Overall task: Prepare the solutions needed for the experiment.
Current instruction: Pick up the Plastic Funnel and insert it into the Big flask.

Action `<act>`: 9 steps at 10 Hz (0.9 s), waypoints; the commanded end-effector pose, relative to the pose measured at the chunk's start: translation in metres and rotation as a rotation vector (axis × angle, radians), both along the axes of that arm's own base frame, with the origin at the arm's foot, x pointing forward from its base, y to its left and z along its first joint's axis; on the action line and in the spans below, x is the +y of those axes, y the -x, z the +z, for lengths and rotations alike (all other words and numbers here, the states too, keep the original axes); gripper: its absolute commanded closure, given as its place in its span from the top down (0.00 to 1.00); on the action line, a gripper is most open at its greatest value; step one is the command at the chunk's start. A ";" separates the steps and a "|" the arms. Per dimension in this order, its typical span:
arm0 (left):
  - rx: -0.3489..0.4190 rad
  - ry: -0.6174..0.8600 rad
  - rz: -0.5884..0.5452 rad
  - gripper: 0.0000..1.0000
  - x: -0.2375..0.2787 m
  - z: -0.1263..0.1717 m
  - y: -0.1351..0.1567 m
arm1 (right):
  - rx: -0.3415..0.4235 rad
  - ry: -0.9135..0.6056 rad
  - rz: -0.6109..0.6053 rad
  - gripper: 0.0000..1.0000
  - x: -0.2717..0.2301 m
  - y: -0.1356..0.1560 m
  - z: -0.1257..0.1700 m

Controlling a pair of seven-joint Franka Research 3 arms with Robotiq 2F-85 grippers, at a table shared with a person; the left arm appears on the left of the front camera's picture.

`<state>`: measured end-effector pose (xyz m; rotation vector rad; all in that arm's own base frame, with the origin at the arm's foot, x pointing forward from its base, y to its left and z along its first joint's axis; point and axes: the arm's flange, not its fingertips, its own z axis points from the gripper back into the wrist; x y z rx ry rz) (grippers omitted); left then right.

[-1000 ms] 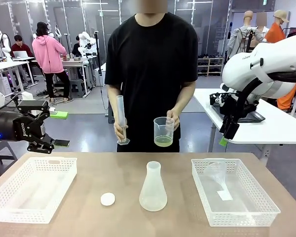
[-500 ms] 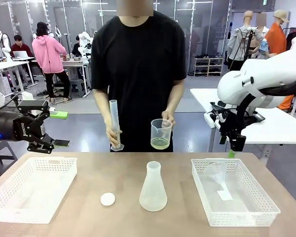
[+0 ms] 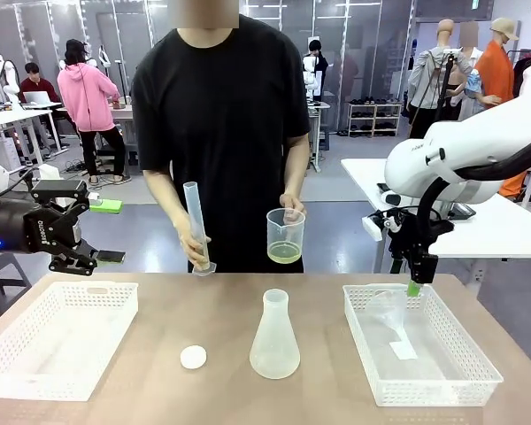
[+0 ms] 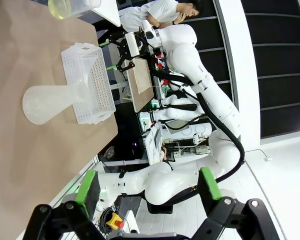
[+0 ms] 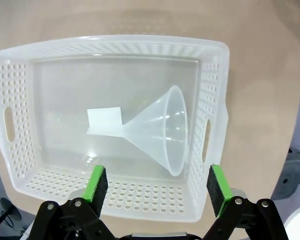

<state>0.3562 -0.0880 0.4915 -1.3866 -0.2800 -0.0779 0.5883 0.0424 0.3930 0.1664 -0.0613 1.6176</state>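
A person across the table holds a clear beaker [image 3: 285, 235] with a shallow layer of pale yellow-green solution [image 3: 285, 254] in one hand and a tall measuring cylinder [image 3: 195, 228] in the other. The frosted conical flask [image 3: 275, 336] stands upright mid-table and looks empty; it lies sideways in the left wrist view [image 4: 47, 102]. My right gripper [image 3: 413, 285] hangs open over the right basket [image 3: 465, 372], straight above a clear funnel [image 5: 162, 130]; its jaws [image 5: 156, 184] hold nothing. My left gripper [image 3: 90, 230] stays open off the table's left side, empty [image 4: 147, 185].
A small white round cap [image 3: 193, 357] lies left of the flask. An empty white basket [image 3: 57, 336] sits at the left. The funnel's basket [image 5: 110, 42] also holds a white paper slip [image 5: 104, 118]. Bare tabletop surrounds the flask.
My right arm has swung in and come down over the right basket. The person has shifted toward picture left, carrying cylinder and beaker. The left arm is unchanged.
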 end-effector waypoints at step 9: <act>-0.008 -0.003 0.009 1.00 -0.001 0.002 0.000 | 0.183 -0.038 0.061 1.00 0.006 -0.024 -0.026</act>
